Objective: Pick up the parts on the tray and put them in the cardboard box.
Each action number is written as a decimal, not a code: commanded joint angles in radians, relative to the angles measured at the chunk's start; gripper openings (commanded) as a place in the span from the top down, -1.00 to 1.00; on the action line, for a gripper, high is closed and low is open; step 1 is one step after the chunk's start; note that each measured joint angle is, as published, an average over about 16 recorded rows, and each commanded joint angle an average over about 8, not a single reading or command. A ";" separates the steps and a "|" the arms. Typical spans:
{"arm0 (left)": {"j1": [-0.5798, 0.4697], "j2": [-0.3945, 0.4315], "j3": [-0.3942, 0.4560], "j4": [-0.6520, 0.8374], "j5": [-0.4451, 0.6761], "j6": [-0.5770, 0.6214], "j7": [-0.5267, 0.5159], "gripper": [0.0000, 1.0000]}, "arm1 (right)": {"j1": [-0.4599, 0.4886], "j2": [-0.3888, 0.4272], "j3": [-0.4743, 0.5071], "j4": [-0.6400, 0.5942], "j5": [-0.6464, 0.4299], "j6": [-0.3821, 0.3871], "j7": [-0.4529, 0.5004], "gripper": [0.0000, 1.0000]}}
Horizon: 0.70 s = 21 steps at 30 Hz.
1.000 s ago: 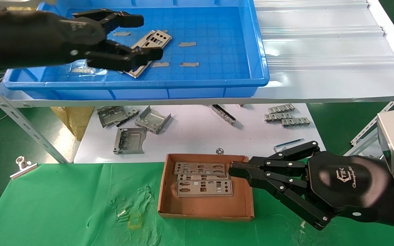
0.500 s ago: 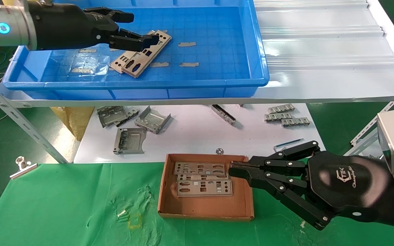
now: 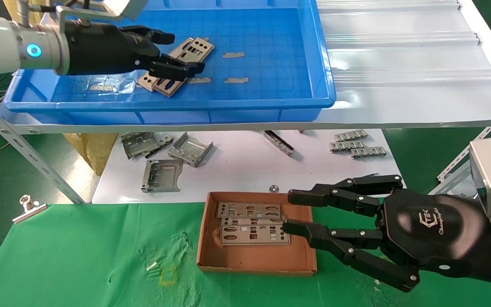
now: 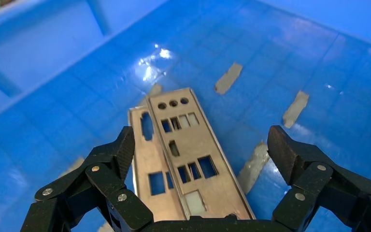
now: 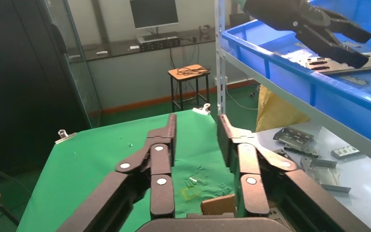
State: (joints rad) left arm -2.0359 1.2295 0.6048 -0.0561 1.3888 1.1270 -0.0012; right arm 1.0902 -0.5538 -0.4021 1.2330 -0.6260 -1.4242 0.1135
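Right gripper: black right gripper (image 3: 287, 212) spread over the small brown cardboard box (image 3: 211, 259), three silvery punched plates (image 3: 255, 234) inside.
Left gripper: black left gripper (image 4: 200, 157) open, straddling two overlapping thin metal plates (image 4: 188, 154) in the bright-blue plastic tray (image 3: 313, 64).
Advice: lower squarely, close on one plate only.

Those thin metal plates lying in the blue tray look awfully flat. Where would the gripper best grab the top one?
Probably across its narrow width, coming from above. The top plate lies flat on a second plate on the tray floor, long and narrow, so only its long edges offer opposed faces. The left gripper hangs over it, open, one finger outside each long edge. The right gripper is open at the cardboard box.
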 commanded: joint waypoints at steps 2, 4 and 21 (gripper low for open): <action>0.003 0.012 -0.001 0.016 -0.002 -0.013 0.008 -1.00 | 0.000 0.000 0.000 0.000 0.000 0.000 0.000 -1.00; 0.004 0.018 -0.003 0.023 -0.005 -0.022 0.010 -0.81 | 0.000 0.000 0.000 0.000 0.000 0.000 0.000 -1.00; 0.002 0.048 -0.007 0.057 -0.009 -0.072 -0.008 1.00 | 0.000 0.000 0.000 0.000 0.000 0.000 0.000 -1.00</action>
State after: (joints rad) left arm -2.0335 1.2772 0.5981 -0.0004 1.3796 1.0583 -0.0077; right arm 1.0902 -0.5538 -0.4021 1.2330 -0.6260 -1.4242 0.1134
